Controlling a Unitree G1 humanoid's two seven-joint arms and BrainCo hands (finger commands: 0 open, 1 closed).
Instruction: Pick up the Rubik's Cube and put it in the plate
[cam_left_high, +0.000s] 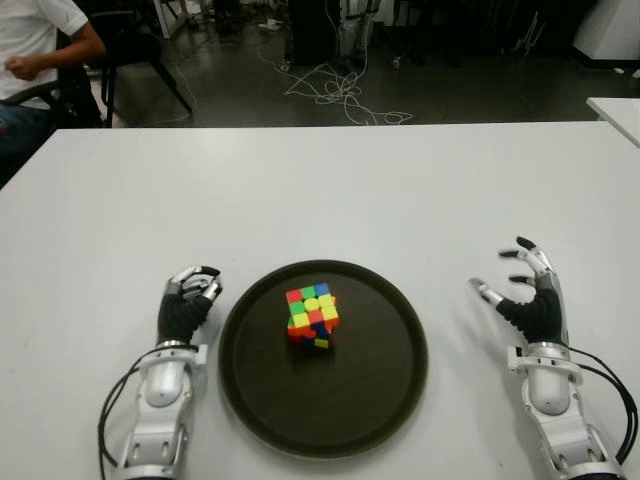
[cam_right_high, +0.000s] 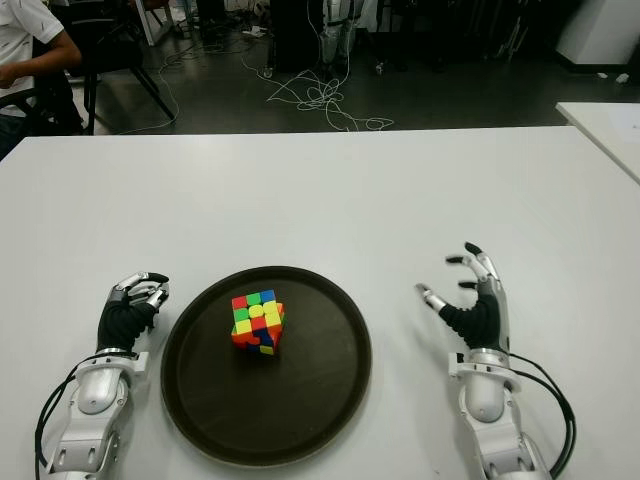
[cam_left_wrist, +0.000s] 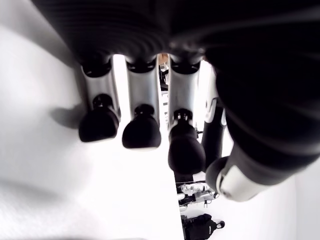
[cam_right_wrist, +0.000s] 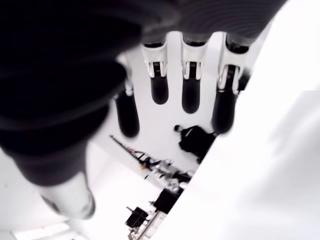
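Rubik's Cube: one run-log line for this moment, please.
Rubik's Cube in plate | left robot hand curled, empty | right robot hand open, empty

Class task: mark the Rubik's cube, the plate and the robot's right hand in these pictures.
Rubik's cube (cam_left_high: 312, 316), left eye view, top face.
Plate (cam_left_high: 385, 390), left eye view, bare dark floor.
Right hand (cam_left_high: 528, 295), left eye view, palm, fingers spread.
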